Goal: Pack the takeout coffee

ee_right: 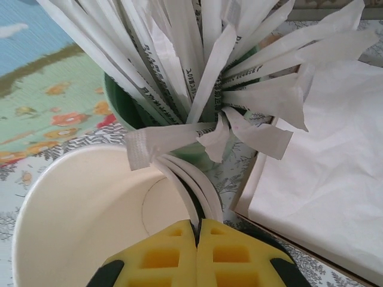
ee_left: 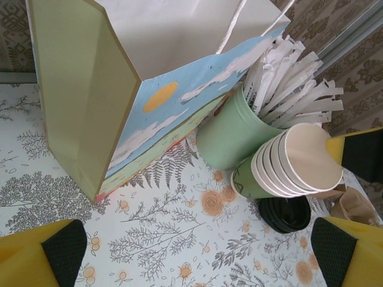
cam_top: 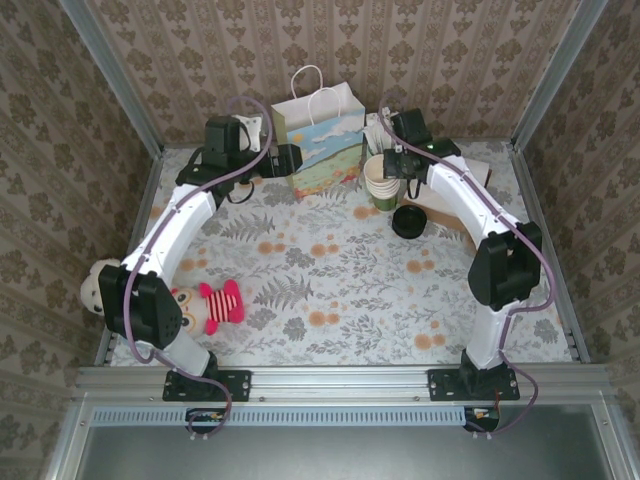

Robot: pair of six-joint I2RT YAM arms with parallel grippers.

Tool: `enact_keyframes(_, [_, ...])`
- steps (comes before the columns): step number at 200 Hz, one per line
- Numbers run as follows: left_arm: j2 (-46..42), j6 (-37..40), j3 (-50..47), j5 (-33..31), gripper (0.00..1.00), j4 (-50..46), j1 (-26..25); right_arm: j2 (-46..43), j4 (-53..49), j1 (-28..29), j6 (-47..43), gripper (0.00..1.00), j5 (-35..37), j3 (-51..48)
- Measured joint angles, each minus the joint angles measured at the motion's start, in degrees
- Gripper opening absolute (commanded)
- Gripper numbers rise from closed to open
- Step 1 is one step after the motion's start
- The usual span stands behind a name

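The takeout coffee is out of view. A stack of lidless green paper cups [cam_top: 380, 182] [ee_left: 287, 170] with cream insides stands right of the gift bag [cam_top: 322, 140] [ee_left: 114, 89]. My right gripper [cam_top: 392, 168] [ee_right: 197, 222] is shut on the rim of the stack's top cup [ee_right: 90, 209], one finger inside and one outside. A round black lid [cam_top: 408, 222] [ee_left: 285, 213] lies on the table beside the stack. My left gripper [cam_top: 288, 158] [ee_left: 197, 254] is open just left of the bag, nothing between its fingers.
A green cup of white paper-wrapped sticks [ee_left: 230, 134] [ee_right: 197, 66] stands behind the stack, against the bag. White napkins in a brown box [ee_right: 326, 197] [cam_top: 462, 200] lie to the right. A plush toy [cam_top: 205, 305] lies at the near left. Walls close in the table.
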Motion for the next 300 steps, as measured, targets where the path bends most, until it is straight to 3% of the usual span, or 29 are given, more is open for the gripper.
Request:
enact_keyframes(52, [0.9,0.5,1.9,3.8,1.0,-1.2,0.0,-2.7,5.5,-1.7,2.6,0.0,-4.0,-6.4])
enact_keyframes(129, [3.6,1.2,2.8,9.1,1.0,-0.2,-0.4,-3.9,6.7,-2.0,3.6,0.0,-7.1,-5.7])
enact_keyframes(178, [3.5,1.1,2.8,9.6,1.0,0.8,-0.4,-9.8,5.8,-1.4,2.7,0.0,-6.8,-4.3])
enact_keyframes(256, [-3.7,0.8,-5.8,6.0,1.0,3.0,-3.7,-25.3,4.6,8.7,6.1,0.0,-2.9,-13.4])
enact_keyframes(300, [-6.9,-3.9,-10.4,-5.0,1.0,2.0,-3.9,-23.5,6.7,15.3,10.8,0.0,-1.5,-25.7])
